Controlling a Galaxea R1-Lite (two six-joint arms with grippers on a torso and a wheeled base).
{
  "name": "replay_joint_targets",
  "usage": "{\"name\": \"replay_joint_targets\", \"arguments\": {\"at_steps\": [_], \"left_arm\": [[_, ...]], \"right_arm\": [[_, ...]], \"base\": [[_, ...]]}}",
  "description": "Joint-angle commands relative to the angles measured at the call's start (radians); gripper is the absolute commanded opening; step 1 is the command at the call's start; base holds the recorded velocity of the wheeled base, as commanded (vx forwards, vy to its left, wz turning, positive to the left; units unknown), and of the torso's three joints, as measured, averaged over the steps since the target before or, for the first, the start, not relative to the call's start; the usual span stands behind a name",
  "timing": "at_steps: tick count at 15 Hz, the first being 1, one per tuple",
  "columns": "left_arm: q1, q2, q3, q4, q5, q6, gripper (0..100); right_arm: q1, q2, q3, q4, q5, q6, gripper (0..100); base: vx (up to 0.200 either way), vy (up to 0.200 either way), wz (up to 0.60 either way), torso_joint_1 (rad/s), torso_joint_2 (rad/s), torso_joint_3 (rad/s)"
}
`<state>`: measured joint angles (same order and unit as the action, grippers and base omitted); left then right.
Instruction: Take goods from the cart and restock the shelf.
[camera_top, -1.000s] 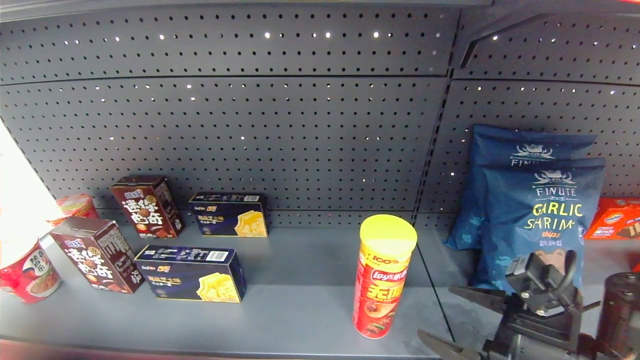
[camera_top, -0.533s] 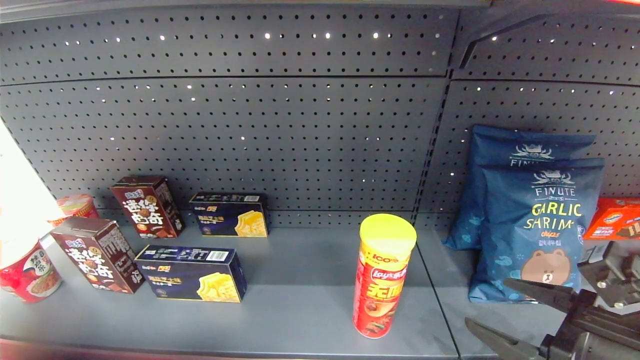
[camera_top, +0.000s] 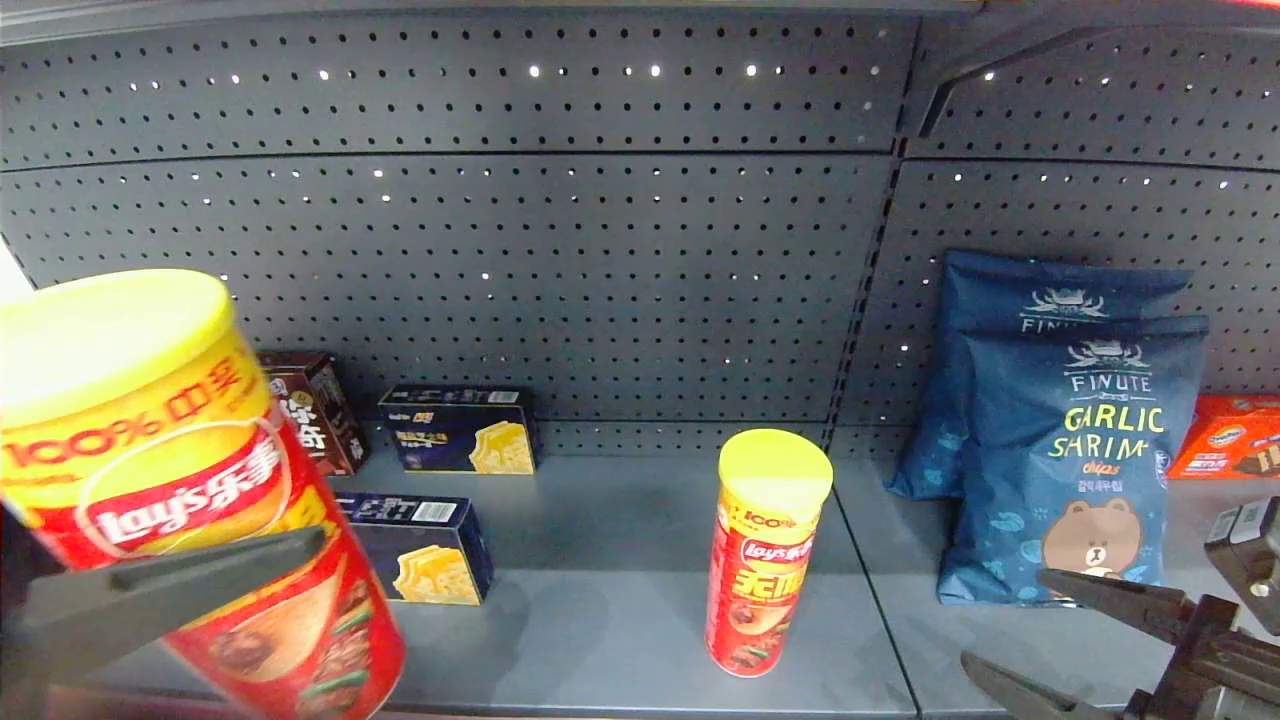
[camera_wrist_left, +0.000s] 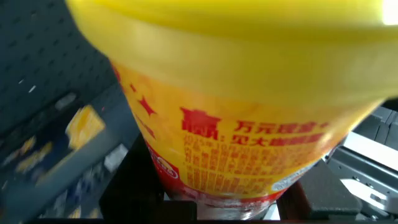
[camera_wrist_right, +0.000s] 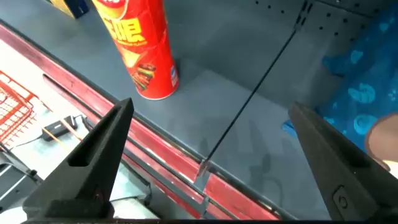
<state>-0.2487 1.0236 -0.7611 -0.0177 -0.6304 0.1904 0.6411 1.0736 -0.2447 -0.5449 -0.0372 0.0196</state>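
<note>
Left jaws grip one chip can (camera_top: 140, 440); second can (camera_top: 765, 560) stands shelved.

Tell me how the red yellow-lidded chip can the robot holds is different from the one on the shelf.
The held red, yellow-lidded can sits in the left gripper; the standing can rests on the grey shelf, ungripped. The held can tilts; the standing can is upright. Both look alike.
</note>
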Motion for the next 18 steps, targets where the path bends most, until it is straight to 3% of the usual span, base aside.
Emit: {"name": "replay_joint_targets", "arguments": {"at_steps": [1,5,8,12,18], "left_arm": [[-0.078,0.262,-0.057,-0.119,-0.018,0.006,0],[-0.15,0.495,-0.239,-0.133,-0.02,0.006,0],[-0.181,0.609,-0.297,-0.139,-0.022,0.009,0],[-0.185,0.75,-0.356,-0.265,-0.074,0.012,0],[-0.199,0.874,-0.449,-0.303,-0.077,0.014,0]], "right_arm": [[-0.001,0.006,0.001,-0.001,0.003,0.0,100],[-0.011,0.028,0.004,-0.001,0.007,0.002,100],[-0.029,0.039,0.005,-0.001,0.007,0.002,100],[-0.032,0.034,0.022,-0.001,0.007,0.002,100],[-0.032,0.04,0.019,-0.003,0.013,0.002,100]], "base": [[0.0,0.0,0.0,0.0,0.0,0.0],[0.0,0.0,0.0,0.0,0.0,0.0],[0.0,0.0,0.0,0.0,0.0,0.0],[0.0,0.0,0.0,0.0,0.0,0.0],[0.0,0.0,0.0,0.0,0.0,0.0]]}}
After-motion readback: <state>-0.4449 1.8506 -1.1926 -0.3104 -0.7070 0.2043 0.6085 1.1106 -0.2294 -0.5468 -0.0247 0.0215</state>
